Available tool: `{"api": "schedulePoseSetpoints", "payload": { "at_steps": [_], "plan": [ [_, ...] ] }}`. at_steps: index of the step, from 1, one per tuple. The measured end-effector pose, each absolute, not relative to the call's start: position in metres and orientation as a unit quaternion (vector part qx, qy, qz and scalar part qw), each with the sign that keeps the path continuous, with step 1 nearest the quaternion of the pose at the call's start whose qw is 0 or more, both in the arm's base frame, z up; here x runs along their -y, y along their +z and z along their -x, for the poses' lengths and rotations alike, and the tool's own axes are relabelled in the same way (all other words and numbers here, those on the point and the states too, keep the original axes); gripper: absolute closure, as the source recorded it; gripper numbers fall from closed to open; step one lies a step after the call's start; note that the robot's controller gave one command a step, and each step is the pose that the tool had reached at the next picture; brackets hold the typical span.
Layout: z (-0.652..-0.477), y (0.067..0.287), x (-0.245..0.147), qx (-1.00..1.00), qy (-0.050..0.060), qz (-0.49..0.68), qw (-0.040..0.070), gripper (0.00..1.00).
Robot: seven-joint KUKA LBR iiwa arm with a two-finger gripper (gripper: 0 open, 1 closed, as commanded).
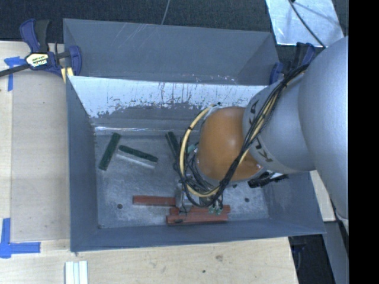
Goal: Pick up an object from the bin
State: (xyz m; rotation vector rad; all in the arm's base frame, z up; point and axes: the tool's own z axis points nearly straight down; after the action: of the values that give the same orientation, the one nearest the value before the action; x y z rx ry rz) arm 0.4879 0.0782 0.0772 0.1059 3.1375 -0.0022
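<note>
Grey bin [80,176] | arm [296,129] low over red-brown bars [198,217] at front | grip: cannot tell

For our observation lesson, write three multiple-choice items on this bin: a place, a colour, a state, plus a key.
1. Where do the two reddish-brown flat sticks lie? A near the grey metal bin's front wall; B against its back wall; C outside it.
2. What colour is the rounded cover on the arm's wrist? A blue; B orange; C white.
3. How is the leftmost dark green flat strip placed? A standing upright; B lifted clear; C lying on the floor.
Key: 1 A, both sit by the front wall; 2 B, it looks orange-brown; 3 C, it rests flat, apart from the arm.
</note>
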Motion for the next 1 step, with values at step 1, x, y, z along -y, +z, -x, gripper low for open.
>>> {"api": "schedulePoseSetpoints", "payload": {
  "at_steps": [1],
  "plan": [
    [-0.4943, 0.0733, -0.0778, -1.000, 0.000, -0.020, -0.002, 1.00]
  ]
}}
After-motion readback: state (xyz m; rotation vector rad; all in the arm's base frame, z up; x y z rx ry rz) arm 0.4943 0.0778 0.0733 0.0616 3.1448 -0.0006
